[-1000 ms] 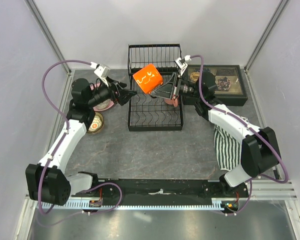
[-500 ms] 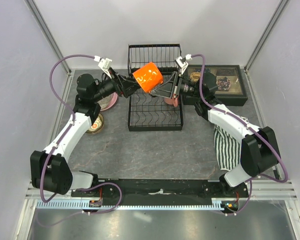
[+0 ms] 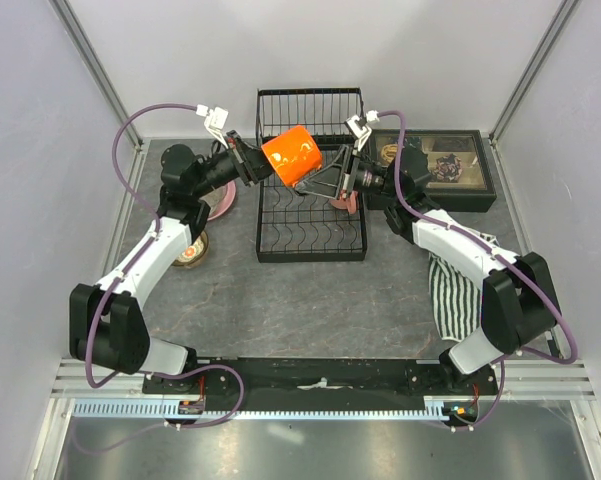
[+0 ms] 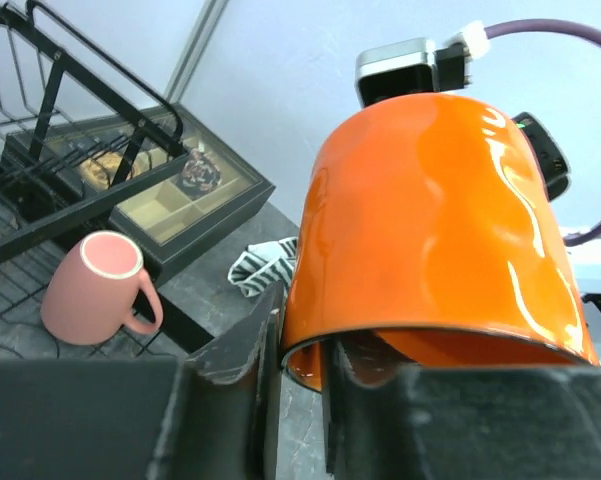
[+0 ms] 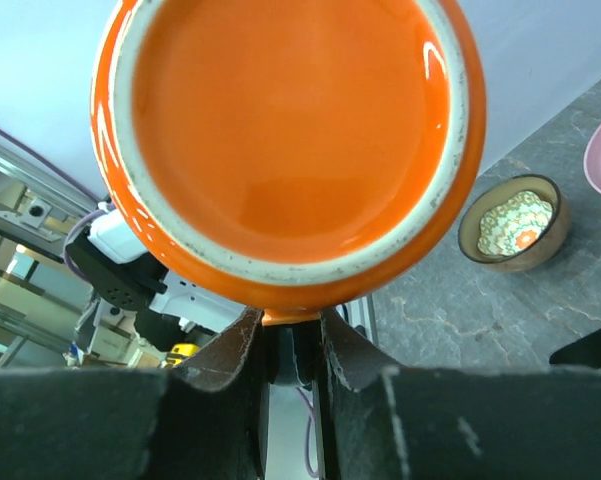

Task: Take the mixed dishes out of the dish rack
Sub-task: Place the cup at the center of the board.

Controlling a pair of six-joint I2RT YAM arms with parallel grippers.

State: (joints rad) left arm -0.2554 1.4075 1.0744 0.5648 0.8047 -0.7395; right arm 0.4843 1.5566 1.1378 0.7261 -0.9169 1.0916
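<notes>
The orange mug (image 3: 292,155) hangs on its side above the black wire dish rack (image 3: 310,238), gripped from both ends. My left gripper (image 3: 252,166) is shut on its rim; in the left wrist view one finger sits outside the orange mug (image 4: 430,230) wall and the other inside, at the left gripper (image 4: 300,350). My right gripper (image 3: 322,180) is shut on the handle; its wrist view shows the mug's base (image 5: 290,120) just above the right gripper (image 5: 292,335). A pink mug (image 4: 90,290) lies at the rack's right side, partly hidden under the right gripper in the top view.
A brown patterned bowl (image 3: 190,247) and a pink plate (image 3: 220,207) sit on the table left of the rack, under the left arm. A dark trinket tray (image 3: 450,165) stands at the back right. A striped cloth (image 3: 455,295) lies under the right arm.
My left arm swung right to the mug and its gripper shut on the rim. The mug, still held by the right gripper, shifted slightly left and up.
</notes>
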